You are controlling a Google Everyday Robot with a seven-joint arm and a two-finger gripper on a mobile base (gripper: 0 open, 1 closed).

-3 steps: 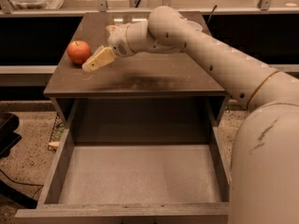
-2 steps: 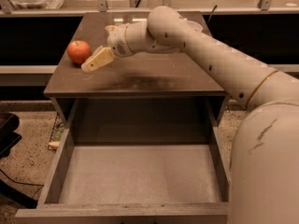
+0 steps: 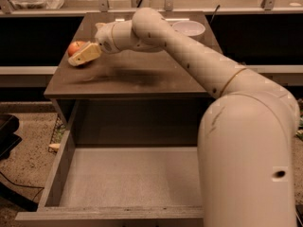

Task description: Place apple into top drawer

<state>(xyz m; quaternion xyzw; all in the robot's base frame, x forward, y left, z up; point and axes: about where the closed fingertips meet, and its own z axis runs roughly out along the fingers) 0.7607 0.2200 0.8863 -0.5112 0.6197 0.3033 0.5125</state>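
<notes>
The arm (image 3: 189, 51) reaches across to the left edge of the cabinet top (image 3: 142, 77), and the gripper (image 3: 84, 55) is right at the apple (image 3: 74, 47), its pale tip covering the fruit's near side. The grip is fully open. The white bowl (image 3: 188, 28) sits far right. Below, the top drawer (image 3: 57, 169) stands pulled out towards us.

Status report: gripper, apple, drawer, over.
Gripper at the apple, left side of cabinet top. Apple not in drawer yet. Top drawer open below. White bowl back right, off the path.
</notes>
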